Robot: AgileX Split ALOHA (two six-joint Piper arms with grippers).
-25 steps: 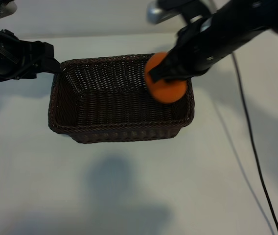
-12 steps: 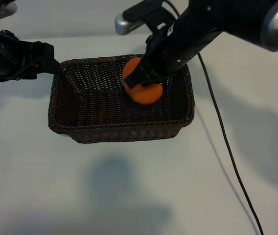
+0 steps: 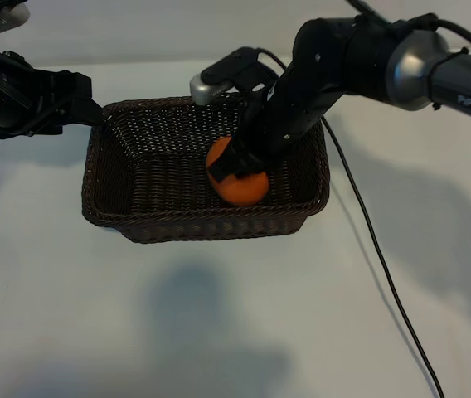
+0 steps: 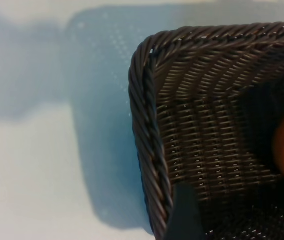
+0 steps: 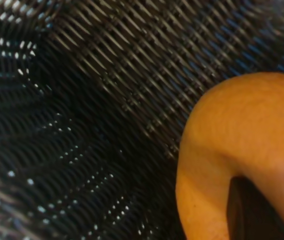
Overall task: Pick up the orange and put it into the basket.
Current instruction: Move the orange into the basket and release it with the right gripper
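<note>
- Setting: robot lab bench.
- Evidence: plain white table (image 3: 219, 332), two black robot arms, left (image 3: 20, 91) and right (image 3: 360, 66), mounted apart; loose black cable (image 3: 385, 282) trailing over the surface.

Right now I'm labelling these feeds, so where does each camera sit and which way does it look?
Exterior: above, facing both arms; left gripper at the basket corner, right gripper holding the orange inside.
Left wrist: above the basket corner; one fingertip shows.
Right wrist: inside the basket, on the orange; one finger shows.
All share basket and orange.
</note>
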